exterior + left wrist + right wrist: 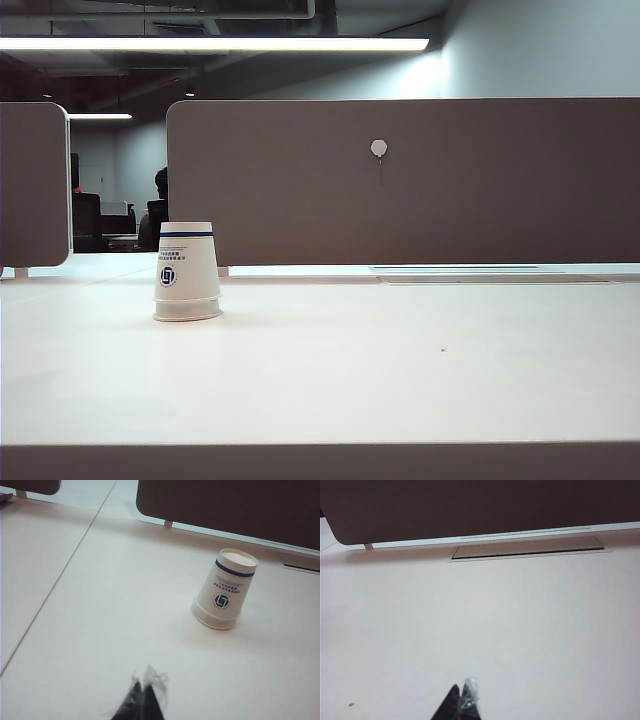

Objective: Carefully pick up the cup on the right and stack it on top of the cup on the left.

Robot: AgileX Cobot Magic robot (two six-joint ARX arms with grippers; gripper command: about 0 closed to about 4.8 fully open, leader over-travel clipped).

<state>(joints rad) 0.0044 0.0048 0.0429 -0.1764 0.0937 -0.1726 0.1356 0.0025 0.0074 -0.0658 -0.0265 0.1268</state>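
Nearest to us in the left wrist view, the left gripper shows only as a dark tip with a bit of clear film on it, its fingers pressed together and holding nothing, poised above bare bench. In the right wrist view the right gripper looks the same: dark fingers brought tight together, empty, over plain white surface with a tiny dark speck off to one side. Neither gripper appears in the exterior view. Further out from the left gripper we see the cups: white paper cups standing upside down, one already nested over the other, so that a second rim peeks out at the bottom of the stack. The upper cup bears a blue band near its upturned base, a round blue logo and a few lines of small print that we cannot read. In the exterior view the same stack stands on the left part of the bench, well apart from both grippers, and the lower rim seems to sit slightly askew. A thin seam runs across the bench beside the stack. Beyond the right gripper lies a long flat cable hatch set into the bench near its far edge. Behind everything rises a grey partition panel with a small round knob, and past it a dim office under a ceiling light strip.
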